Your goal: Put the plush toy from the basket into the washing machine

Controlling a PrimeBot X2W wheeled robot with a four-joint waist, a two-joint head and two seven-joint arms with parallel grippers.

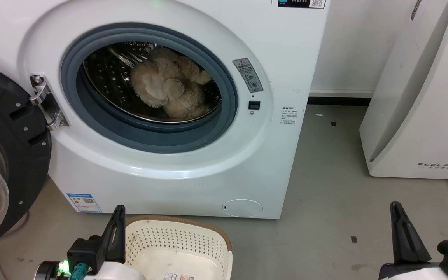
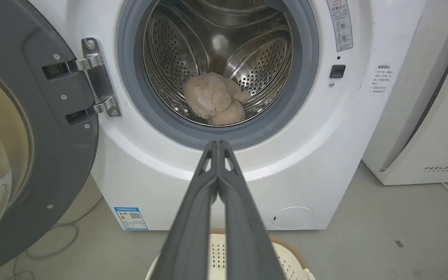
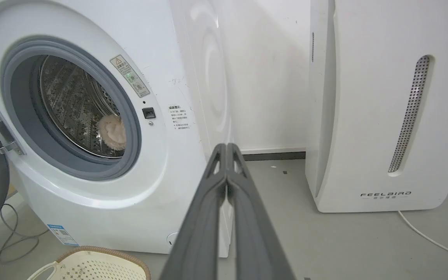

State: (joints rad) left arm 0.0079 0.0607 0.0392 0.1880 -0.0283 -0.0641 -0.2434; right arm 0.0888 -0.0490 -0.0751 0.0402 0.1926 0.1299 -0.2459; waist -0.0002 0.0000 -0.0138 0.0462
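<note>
Deep in the steel drum of the washing machine [image 1: 193, 171] lies the plush toy [image 1: 167, 85], a shaggy beige bear curled on the drum's low side behind the grey gasket. The dark door [image 1: 2, 155] hangs open. On the floor just before the machine sits the basket [image 1: 177, 241]. Left claw [image 2: 218, 144] and right claw [image 3: 227, 146] are each pressed closed, holding nothing, well apart from the toy. It looks soft, light and squashy; pinching a thick limb would likely hold better than loose fur.
</note>
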